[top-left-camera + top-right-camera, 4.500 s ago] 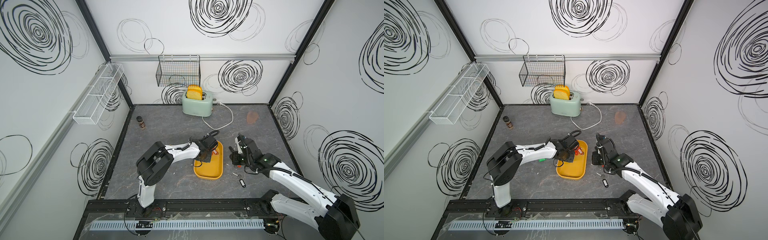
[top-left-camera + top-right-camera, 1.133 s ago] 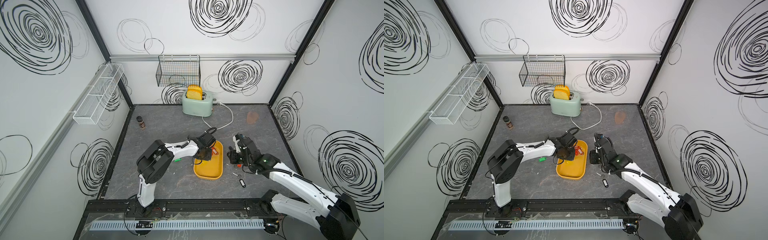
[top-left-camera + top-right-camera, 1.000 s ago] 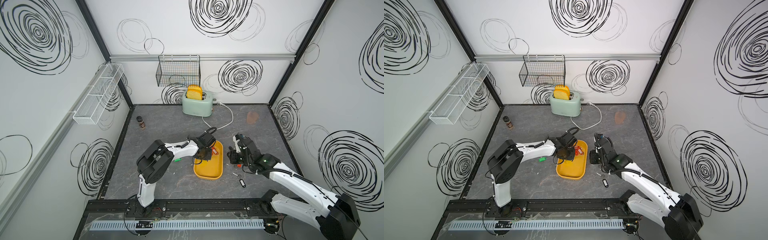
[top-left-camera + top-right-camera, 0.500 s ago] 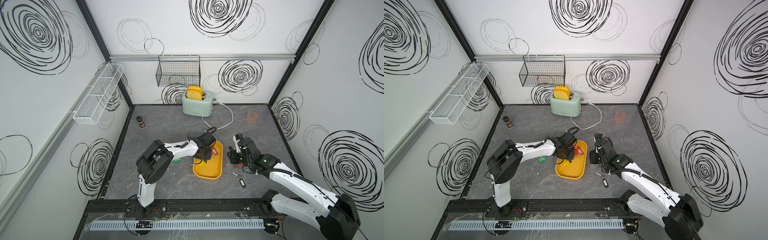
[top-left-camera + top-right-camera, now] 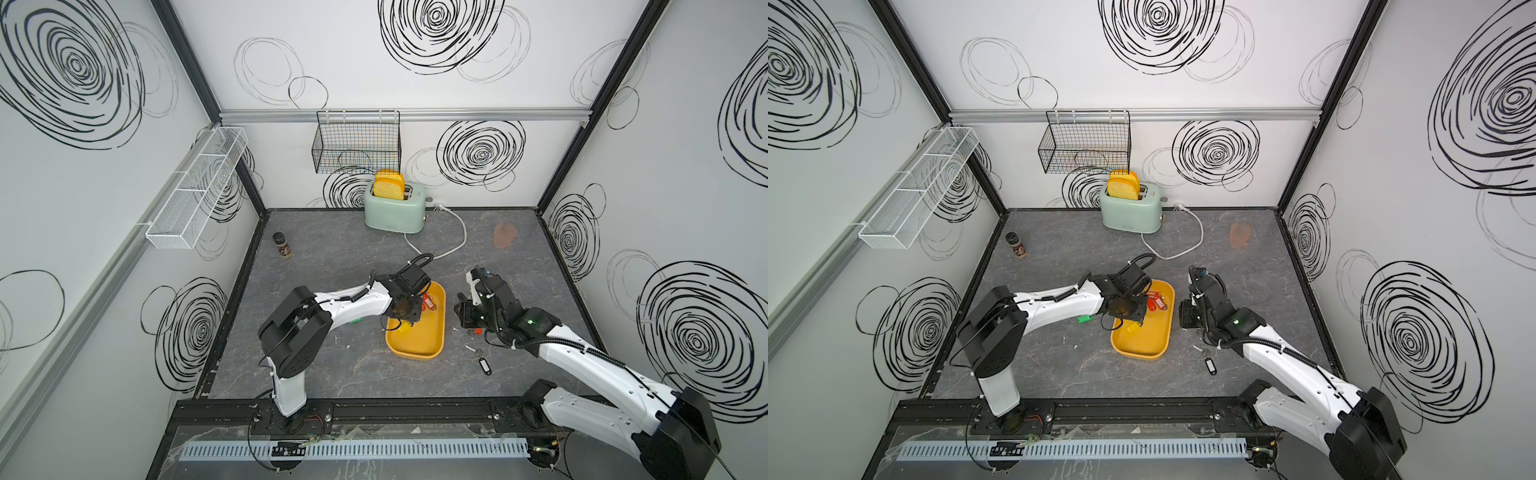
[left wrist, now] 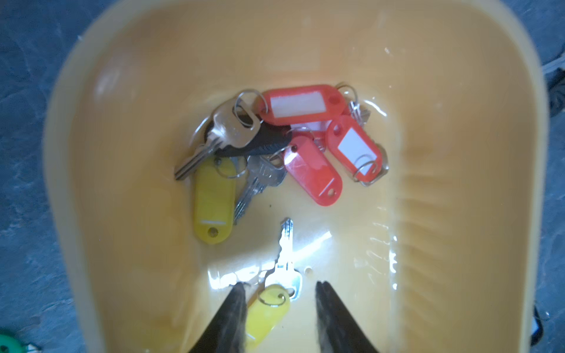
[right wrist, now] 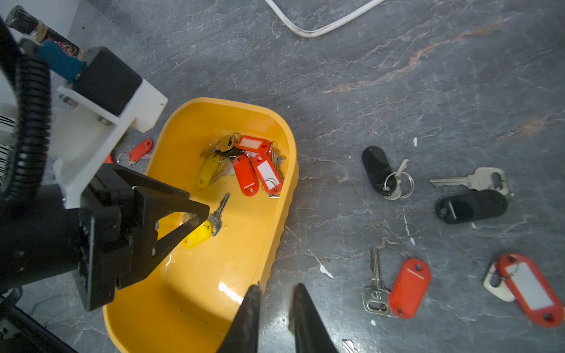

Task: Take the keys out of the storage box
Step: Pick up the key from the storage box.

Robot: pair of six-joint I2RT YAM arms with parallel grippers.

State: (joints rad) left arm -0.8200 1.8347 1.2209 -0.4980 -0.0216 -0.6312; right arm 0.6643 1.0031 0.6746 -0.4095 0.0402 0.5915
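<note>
My left claw [image 6: 279, 284] has just spread apart, and the silver key on a yellow plastic tag [image 6: 269, 308] lies loose between the jaws at bottom centre of the frame, on the floor of the shallow mustard-yellow plastic storage box [image 6: 458, 152]. Nothing is lifted out; I likely must grip again. My right claw [image 7: 276, 287] hangs slightly parted, empty.

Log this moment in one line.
left gripper open astride yellow-tagged key in storage box | right gripper at box rim, grip unclear | key pile in box | loose keys on table
</note>
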